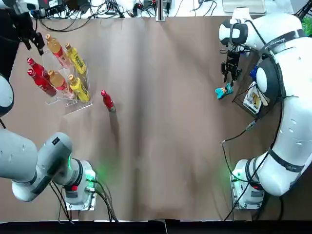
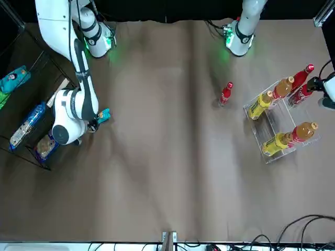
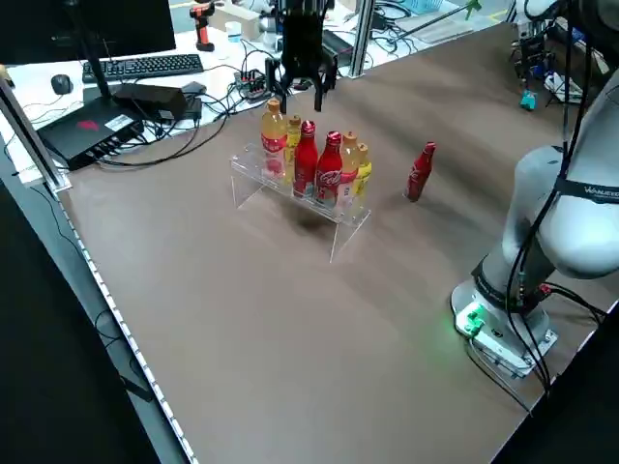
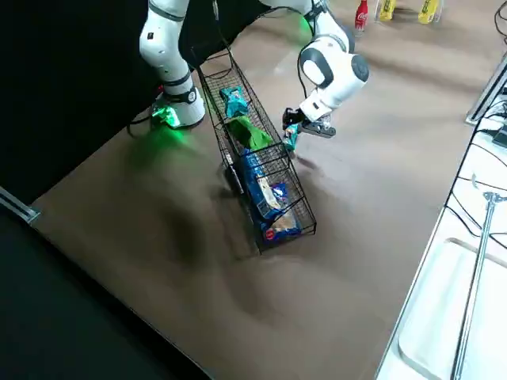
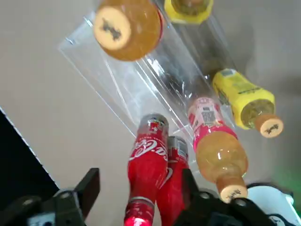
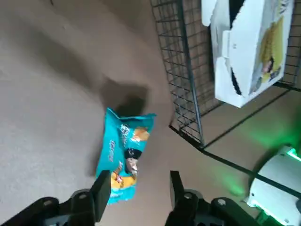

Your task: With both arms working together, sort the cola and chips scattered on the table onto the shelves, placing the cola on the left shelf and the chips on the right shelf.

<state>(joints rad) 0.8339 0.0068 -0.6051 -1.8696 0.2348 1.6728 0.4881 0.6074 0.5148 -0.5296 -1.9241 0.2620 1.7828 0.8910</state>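
Two cola bottles (image 1: 39,75) lie on the clear left shelf (image 1: 73,105), and a third cola (image 1: 107,100) stands on the table just right of it. My left gripper (image 5: 138,190) hovers open above the two shelved colas (image 5: 148,165), at the far left (image 1: 30,35). One teal chips packet (image 1: 224,91) lies on the table beside the black wire right shelf (image 1: 243,105). Just above that packet (image 6: 121,155) my right gripper (image 6: 138,190) hangs open. A teal packet (image 4: 234,101) and a green one (image 4: 249,133) rest in the right shelf.
Orange-drink bottles (image 1: 54,46) and yellow-labelled bottles (image 1: 77,61) share the clear shelf. Larger blue and white packs (image 4: 265,194) fill the wire shelf's near end, and a white box (image 6: 249,47) sits in it. Cables and gear line the table's far edge (image 1: 97,9).
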